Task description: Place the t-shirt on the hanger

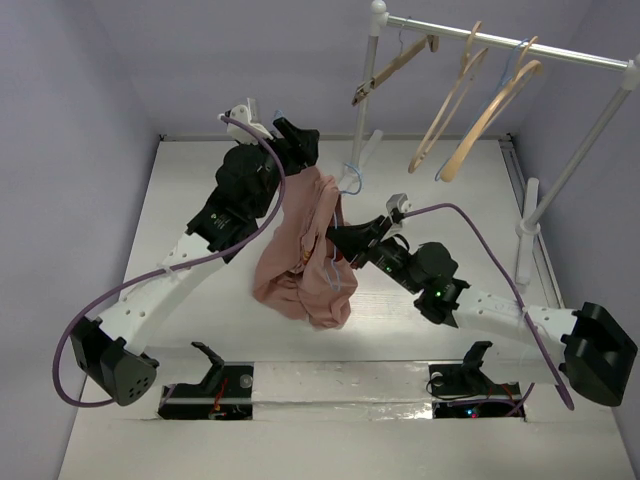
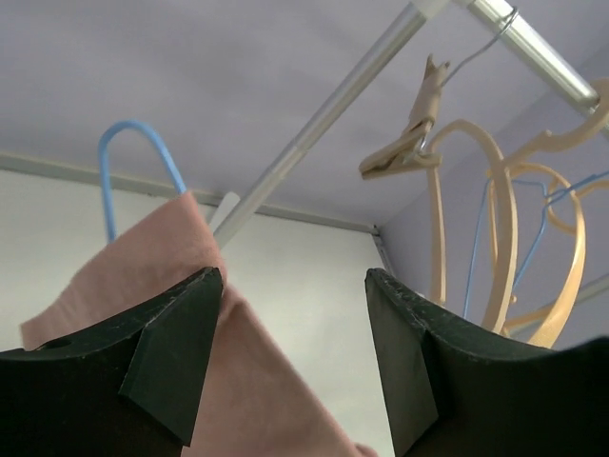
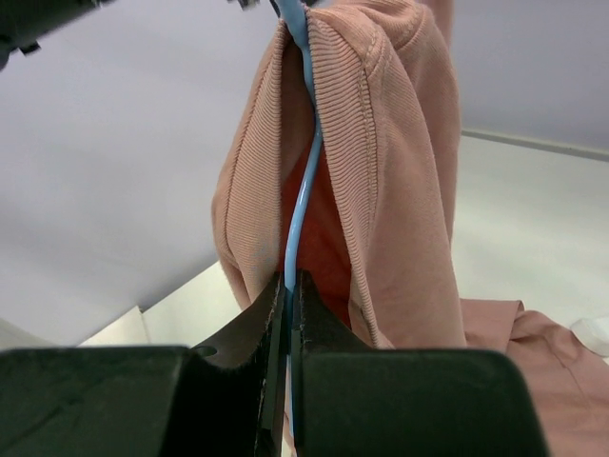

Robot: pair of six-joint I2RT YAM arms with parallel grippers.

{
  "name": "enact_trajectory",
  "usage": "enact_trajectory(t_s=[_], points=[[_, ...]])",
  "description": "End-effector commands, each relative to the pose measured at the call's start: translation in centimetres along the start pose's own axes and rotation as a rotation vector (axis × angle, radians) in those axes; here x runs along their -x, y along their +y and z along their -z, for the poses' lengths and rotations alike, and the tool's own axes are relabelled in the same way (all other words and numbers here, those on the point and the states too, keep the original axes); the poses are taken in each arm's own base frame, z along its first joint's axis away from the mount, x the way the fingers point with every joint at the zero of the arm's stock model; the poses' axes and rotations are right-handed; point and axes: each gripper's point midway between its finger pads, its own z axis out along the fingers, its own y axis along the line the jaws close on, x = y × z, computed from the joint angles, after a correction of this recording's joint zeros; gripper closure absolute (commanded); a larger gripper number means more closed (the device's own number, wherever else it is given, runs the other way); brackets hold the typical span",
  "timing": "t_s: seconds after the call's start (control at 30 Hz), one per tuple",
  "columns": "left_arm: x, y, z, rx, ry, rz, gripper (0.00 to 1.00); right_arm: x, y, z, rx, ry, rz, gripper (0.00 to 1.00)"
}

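Observation:
The pink t-shirt (image 1: 300, 270) hangs bunched in mid-air over the table, draped on the light-blue wire hanger, whose hook (image 1: 350, 182) sticks out at the shirt's top right. My right gripper (image 1: 335, 240) is shut on the hanger's wire (image 3: 303, 200) inside the neck opening, with the shirt (image 3: 400, 190) folded round it; the jaws (image 3: 290, 281) pinch the wire. My left gripper (image 1: 298, 148) is raised at the shirt's top. Its jaws are part open (image 2: 295, 324), the shirt (image 2: 162, 252) lies against the left finger, and the blue hook (image 2: 133, 129) rises behind it.
A white clothes rail (image 1: 500, 45) stands at the back right on posts (image 1: 365, 85). It carries two tan wooden hangers (image 1: 480, 100), a clip hanger (image 1: 395, 65) and another blue wire hanger (image 2: 542, 228). The white table (image 1: 200, 200) is walled on three sides.

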Motion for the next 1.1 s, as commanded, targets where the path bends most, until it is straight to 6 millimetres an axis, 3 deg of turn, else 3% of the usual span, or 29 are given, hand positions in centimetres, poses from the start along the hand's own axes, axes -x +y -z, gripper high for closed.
enact_trajectory(t_s=[0.0, 0.23, 0.47, 0.6, 0.63, 0.67, 0.7, 0.77, 0.93, 1.07], points=[[0.7, -1.2, 0.8, -0.081, -0.037, 0.069, 0.42, 3.7, 1.6, -1.5, 0.042, -0.109, 0.014, 1.00], [-1.7, 0.0, 2.1, -0.099, -0.001, 0.120, 0.44, 4.1, 1.5, -3.2, 0.037, -0.121, 0.036, 1.00], [-1.7, -1.4, 4.2, -0.188, 0.019, 0.193, 0.47, 4.8, 1.2, -4.1, 0.015, -0.153, 0.044, 1.00], [-1.0, -0.5, 4.8, -0.152, -0.008, 0.180, 0.52, 4.6, 1.5, -3.9, 0.031, -0.143, 0.031, 1.00], [-0.5, -0.3, 4.8, -0.133, -0.023, 0.174, 0.49, 4.3, 1.5, -3.8, 0.029, -0.135, 0.030, 1.00], [-0.4, 0.3, 4.8, -0.101, -0.029, 0.166, 0.33, 3.8, 1.3, -3.7, 0.025, -0.124, 0.028, 1.00], [-0.2, 0.3, 4.8, -0.098, -0.036, 0.158, 0.24, 3.6, 1.2, -3.5, 0.024, -0.119, 0.023, 1.00], [0.0, 0.1, 4.5, -0.089, -0.030, 0.149, 0.15, 3.3, 1.1, -3.3, 0.022, -0.112, 0.022, 1.00], [-1.3, -0.9, 3.2, -0.124, 0.019, 0.147, 0.17, 3.1, 1.3, -3.3, 0.034, -0.097, 0.027, 1.00], [-2.3, -1.0, 2.9, -0.144, 0.041, 0.166, 0.26, 3.0, 1.2, -3.5, 0.027, -0.081, 0.046, 1.00]])
